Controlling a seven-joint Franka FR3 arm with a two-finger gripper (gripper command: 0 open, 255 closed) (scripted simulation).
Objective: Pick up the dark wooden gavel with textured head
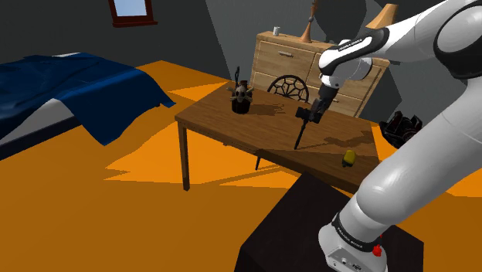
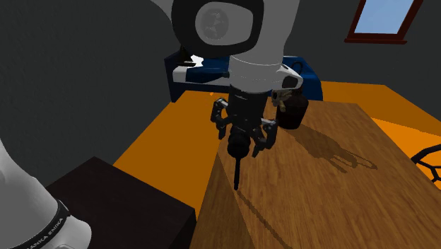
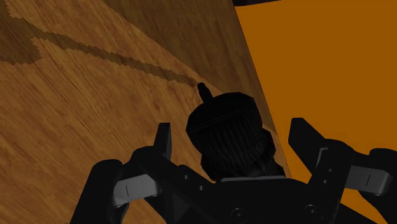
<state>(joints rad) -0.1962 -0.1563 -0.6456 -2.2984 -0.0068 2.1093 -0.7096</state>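
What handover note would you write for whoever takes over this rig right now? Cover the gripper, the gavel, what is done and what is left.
Gripper: open around the gavel's head, pointing down.
Gavel: dark, upright between the open fingers with its handle's tip standing on the wooden table, close to one table edge.
Done: the gripper is in place around the gavel.
Left: close the fingers on the gavel, then lift it.

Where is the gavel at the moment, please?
The gavel stands on the table between the open fingers, head up, handle pointing down at the table, near its left edge in the second exterior view.
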